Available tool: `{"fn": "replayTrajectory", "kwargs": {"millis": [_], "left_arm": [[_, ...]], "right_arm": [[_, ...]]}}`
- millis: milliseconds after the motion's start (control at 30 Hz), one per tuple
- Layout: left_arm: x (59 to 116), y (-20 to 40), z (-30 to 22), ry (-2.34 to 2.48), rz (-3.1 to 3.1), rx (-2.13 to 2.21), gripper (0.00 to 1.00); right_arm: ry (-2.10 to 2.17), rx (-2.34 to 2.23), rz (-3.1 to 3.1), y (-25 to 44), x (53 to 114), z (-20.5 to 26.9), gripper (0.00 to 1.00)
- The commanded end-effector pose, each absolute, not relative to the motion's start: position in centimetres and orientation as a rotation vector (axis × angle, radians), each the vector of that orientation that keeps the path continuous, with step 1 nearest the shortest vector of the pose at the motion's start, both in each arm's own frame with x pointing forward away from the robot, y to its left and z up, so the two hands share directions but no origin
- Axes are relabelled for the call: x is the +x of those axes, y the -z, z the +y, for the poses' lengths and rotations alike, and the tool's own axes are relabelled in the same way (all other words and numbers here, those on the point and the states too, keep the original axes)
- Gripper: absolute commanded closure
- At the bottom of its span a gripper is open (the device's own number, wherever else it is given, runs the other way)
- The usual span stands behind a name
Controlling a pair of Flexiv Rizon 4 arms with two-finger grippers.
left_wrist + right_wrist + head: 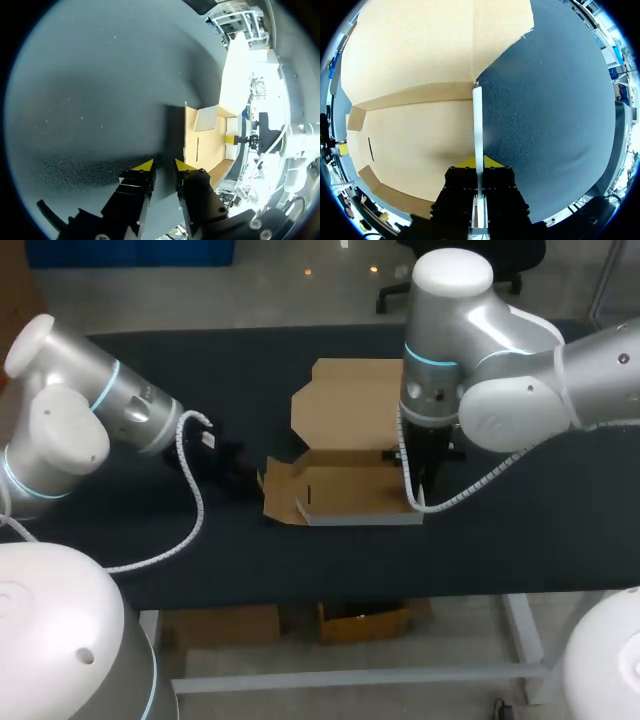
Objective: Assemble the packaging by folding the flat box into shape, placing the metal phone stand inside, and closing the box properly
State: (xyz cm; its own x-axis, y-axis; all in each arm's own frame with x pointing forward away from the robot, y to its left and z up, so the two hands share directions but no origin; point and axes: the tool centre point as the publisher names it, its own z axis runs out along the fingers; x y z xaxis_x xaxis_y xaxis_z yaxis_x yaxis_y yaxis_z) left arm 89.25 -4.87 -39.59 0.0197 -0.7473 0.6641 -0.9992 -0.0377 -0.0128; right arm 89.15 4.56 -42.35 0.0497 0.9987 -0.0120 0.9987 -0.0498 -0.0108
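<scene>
The right gripper (479, 163) pinched the upright side wall (477, 120) at three o'clock of the box (350, 490). The left gripper (164, 166) hung slightly parted, holding nothing, just off the box's nine o'clock. The box sat open mid-table (250, 370), lid (350, 390) raised at twelve

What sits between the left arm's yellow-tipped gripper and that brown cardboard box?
Nothing: the left wrist view shows only bare dark table between the left gripper and the brown cardboard box.
</scene>
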Motion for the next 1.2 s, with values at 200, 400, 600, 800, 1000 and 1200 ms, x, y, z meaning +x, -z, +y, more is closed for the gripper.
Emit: {"fn": "replayTrajectory", "kwargs": {"millis": [200, 400, 600, 800, 1000, 1200], "left_arm": [[89.3, 38.9, -6.3, -0.743, -1.784, 1.786, 0.76], [89.1, 37.8, -7.4, -0.759, -1.803, 1.756, 0.76], [88.8, 36.7, -8.7, -0.754, -1.848, 1.737, 0.75], [88.6, 36.2, -10.0, -0.739, -1.883, 1.727, 0.75], [88.6, 36.2, -11.1, -0.715, -1.912, 1.728, 0.74], [88.4, 35.9, -12.1, -0.690, -1.953, 1.741, 0.72]], "right_arm": [[0.034, 2.276, 2.166, 42.5, 89.3, 4.7, 1.00], [0.034, 2.276, 2.166, 42.5, 89.3, 4.7, 1.00], [0.034, 2.276, 2.166, 42.5, 89.3, 4.7, 1.00], [0.034, 2.276, 2.166, 42.5, 89.3, 4.7, 1.00], [0.034, 2.276, 2.166, 42.5, 89.3, 4.7, 1.00], [0.034, 2.276, 2.166, 42.5, 89.3, 4.7, 1.00]]}}
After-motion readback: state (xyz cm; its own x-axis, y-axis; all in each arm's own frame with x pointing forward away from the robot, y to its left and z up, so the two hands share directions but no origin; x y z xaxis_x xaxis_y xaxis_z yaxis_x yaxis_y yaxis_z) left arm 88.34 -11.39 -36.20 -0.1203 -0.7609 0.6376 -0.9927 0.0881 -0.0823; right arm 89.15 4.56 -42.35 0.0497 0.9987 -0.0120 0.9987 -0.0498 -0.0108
